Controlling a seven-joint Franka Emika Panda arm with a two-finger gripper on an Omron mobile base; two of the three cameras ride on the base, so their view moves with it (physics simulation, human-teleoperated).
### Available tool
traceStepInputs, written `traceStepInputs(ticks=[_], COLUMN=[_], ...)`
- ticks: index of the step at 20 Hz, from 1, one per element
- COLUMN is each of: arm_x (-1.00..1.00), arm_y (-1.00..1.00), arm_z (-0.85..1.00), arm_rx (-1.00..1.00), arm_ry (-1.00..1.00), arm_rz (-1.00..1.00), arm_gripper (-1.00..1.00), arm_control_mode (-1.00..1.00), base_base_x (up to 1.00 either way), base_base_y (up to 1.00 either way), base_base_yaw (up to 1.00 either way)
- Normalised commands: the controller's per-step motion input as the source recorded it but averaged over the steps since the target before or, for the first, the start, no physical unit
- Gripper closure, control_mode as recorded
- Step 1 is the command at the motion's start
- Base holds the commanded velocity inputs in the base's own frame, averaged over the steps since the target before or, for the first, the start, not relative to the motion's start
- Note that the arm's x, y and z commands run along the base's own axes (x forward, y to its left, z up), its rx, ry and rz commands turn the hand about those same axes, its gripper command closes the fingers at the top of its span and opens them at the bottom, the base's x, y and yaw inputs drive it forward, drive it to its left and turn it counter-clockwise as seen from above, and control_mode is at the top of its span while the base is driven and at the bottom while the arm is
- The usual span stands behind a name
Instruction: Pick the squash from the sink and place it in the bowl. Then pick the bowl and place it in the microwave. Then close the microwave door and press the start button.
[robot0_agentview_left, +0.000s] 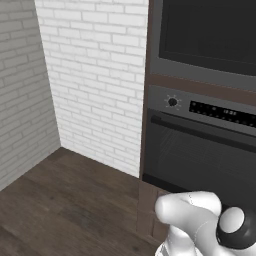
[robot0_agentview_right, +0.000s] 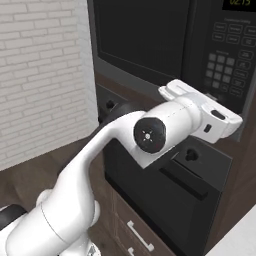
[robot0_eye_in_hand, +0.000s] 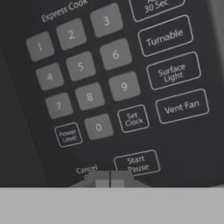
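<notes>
The microwave door (robot0_agentview_right: 142, 37) is shut, flush with the keypad (robot0_agentview_right: 227, 65) at its 3 o'clock, so what lies inside cannot be seen; judging by the closed door, the squash and bowl steps are probably done and only the start press is left. In the hand view the Start/Pause button (robot0_eye_in_hand: 137, 163) lies just at 1 o'clock of the gripper (robot0_eye_in_hand: 109, 178), whose two tips are pressed together with nothing between them, right at the panel by the Cancel label (robot0_eye_in_hand: 86, 169). Whether they touch the panel cannot be told. Below the microwave (robot0_agentview_left: 210, 37) sits the oven (robot0_agentview_left: 200, 150).
</notes>
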Motion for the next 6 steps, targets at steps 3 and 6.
traceStepInputs(ticks=[3, 6], arm_x=[0.41, 0.36], arm_y=[-0.50, -0.45], arm_z=[0.35, 0.42], arm_rx=[0.10, 0.11], arm_ry=[0.00, 0.01], arm_rz=[0.05, 0.03], arm_gripper=[1.00, 1.00], arm_control_mode=[-1.00, -1.00], base_base_x=[0.00, 0.00], base_base_y=[0.00, 0.00], base_base_yaw=[0.00, 0.00])
